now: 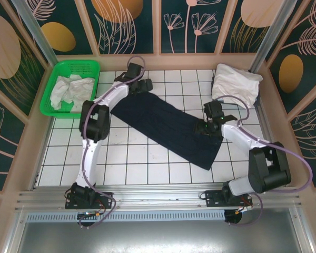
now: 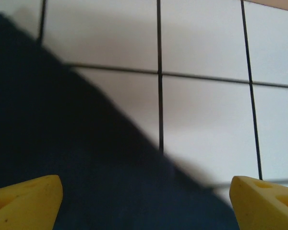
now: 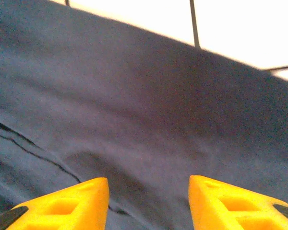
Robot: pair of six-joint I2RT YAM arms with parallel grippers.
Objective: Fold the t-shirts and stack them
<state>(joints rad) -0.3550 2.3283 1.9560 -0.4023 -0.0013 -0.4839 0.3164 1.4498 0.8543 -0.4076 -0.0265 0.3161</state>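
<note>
Left of the left hand (image 1: 142, 84) sits a green basket (image 1: 76, 62) of crumpled white t-shirts (image 1: 68, 90). The left hand, spread wide and released, hovers over one end of the navy t-shirt (image 1: 168, 129), which lies flat on the tiled table (image 1: 137, 163). The right hand (image 1: 215, 126) is over the other end, half-spread and grasping nothing. Beyond it lies a rumpled pale t-shirt (image 1: 236, 84).

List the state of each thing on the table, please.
navy t-shirt: folded into a long strip, lying flat
white t-shirt: loosely folded, far right corner
pale shirts: crumpled in green basket
left gripper: open, over navy t-shirt's edge
right gripper: open, over navy t-shirt
</note>
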